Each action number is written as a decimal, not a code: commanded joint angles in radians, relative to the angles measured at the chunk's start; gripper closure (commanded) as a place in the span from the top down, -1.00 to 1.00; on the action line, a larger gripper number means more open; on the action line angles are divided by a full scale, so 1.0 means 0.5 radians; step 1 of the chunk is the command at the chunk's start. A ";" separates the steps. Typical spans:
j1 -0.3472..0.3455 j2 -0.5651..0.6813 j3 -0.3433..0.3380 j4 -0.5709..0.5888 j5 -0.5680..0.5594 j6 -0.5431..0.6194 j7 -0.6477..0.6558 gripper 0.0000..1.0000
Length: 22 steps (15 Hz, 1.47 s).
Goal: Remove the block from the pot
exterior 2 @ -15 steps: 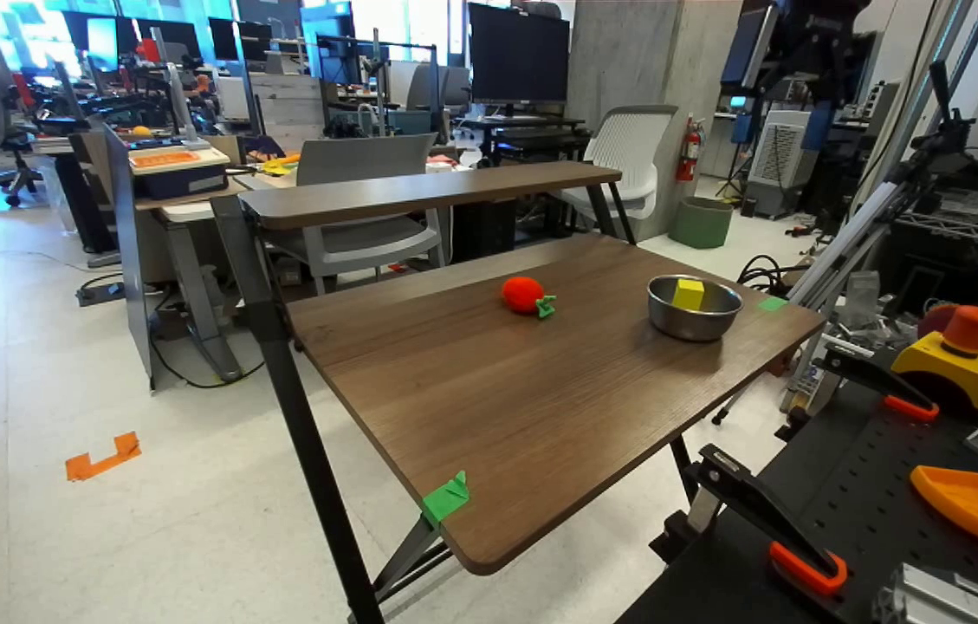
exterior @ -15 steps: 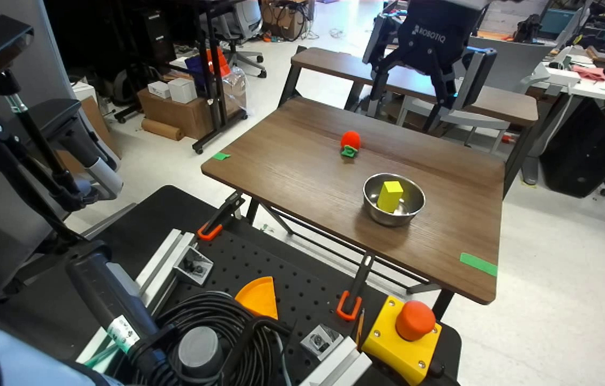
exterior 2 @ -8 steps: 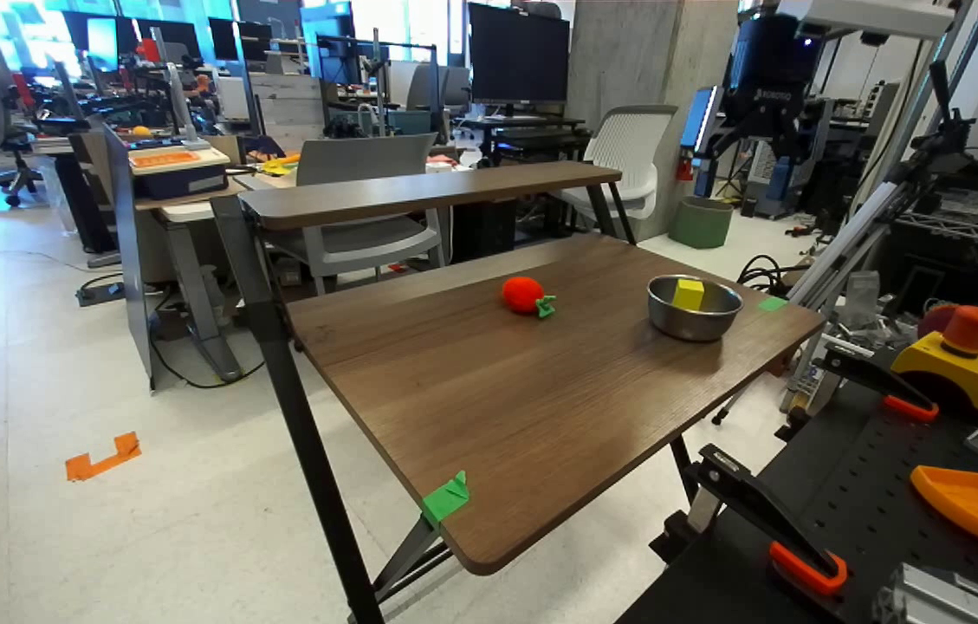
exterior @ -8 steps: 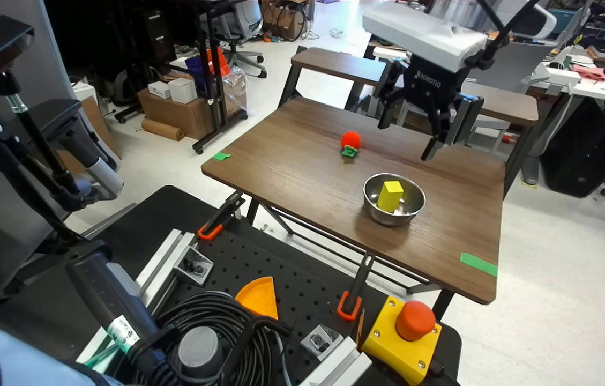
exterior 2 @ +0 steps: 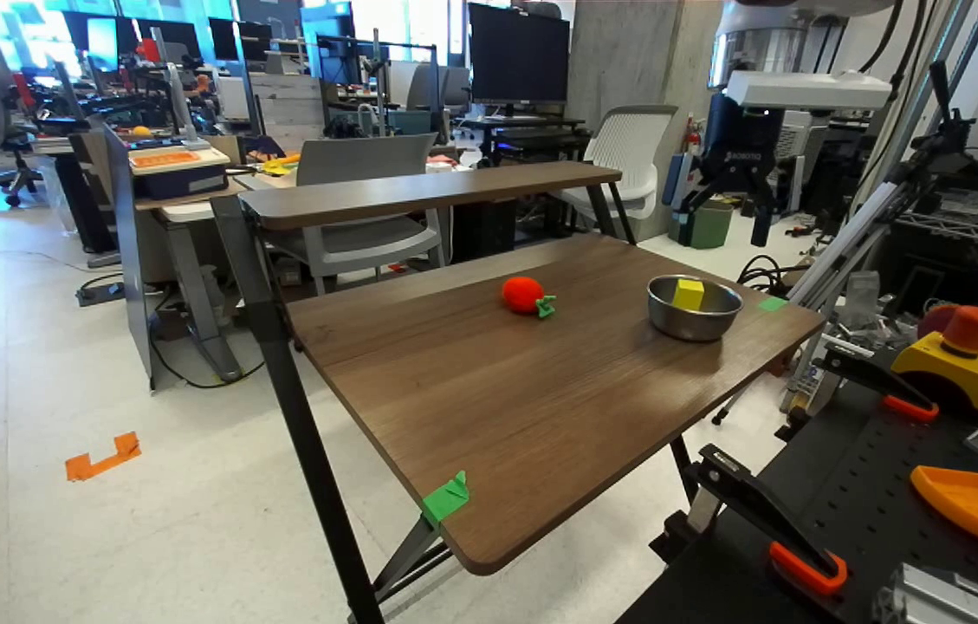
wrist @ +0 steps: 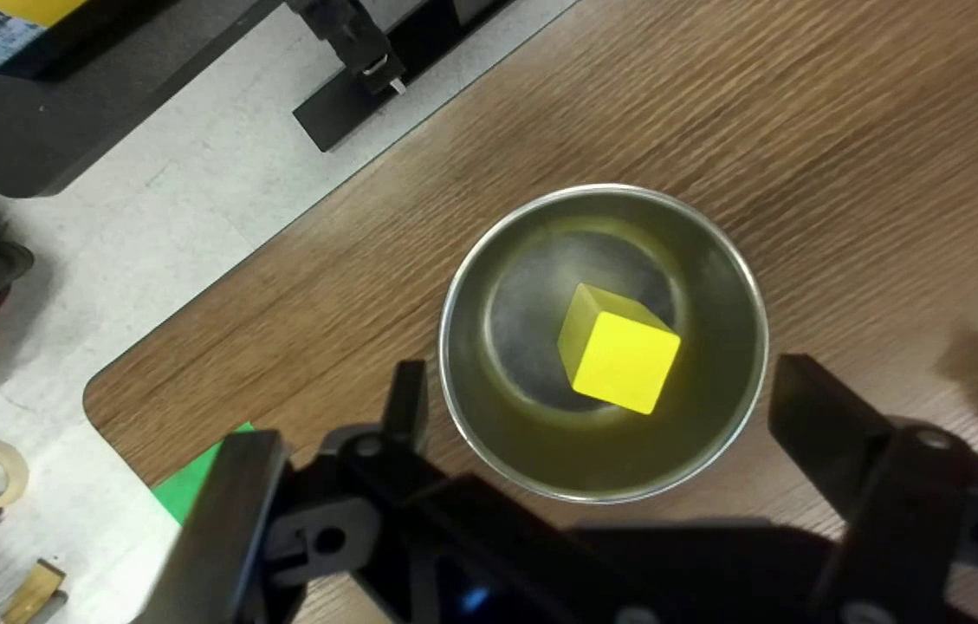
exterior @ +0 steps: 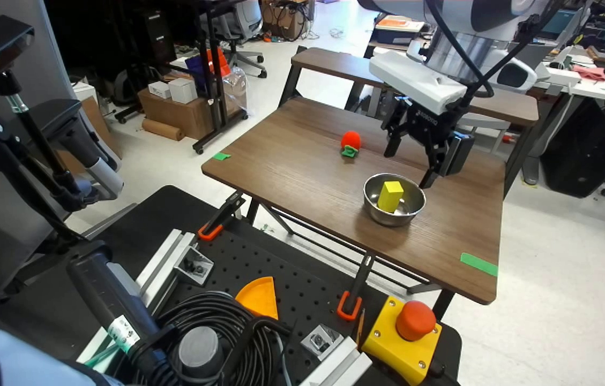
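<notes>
Tabletop, red object near pot

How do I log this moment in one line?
pincer: open, holding nothing | block: inside pot, not yet removed | pot: on table, apart from pincer | red object: on table, outside pot

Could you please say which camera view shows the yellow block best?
The wrist view: looking down into the pot, it shows the yellow block, top and two sides, unobstructed. Both exterior views show it smaller; in an exterior view the pot's near wall hides its lower part.
</notes>
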 commanded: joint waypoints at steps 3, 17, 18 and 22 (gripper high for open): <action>0.031 0.234 -0.031 0.200 0.014 0.011 0.130 1.00; 0.102 0.407 -0.032 0.323 0.018 0.017 0.218 -0.02; 0.103 0.412 -0.035 0.326 0.016 0.015 0.228 -0.16; 0.097 0.373 -0.038 0.314 0.033 0.001 0.258 -0.76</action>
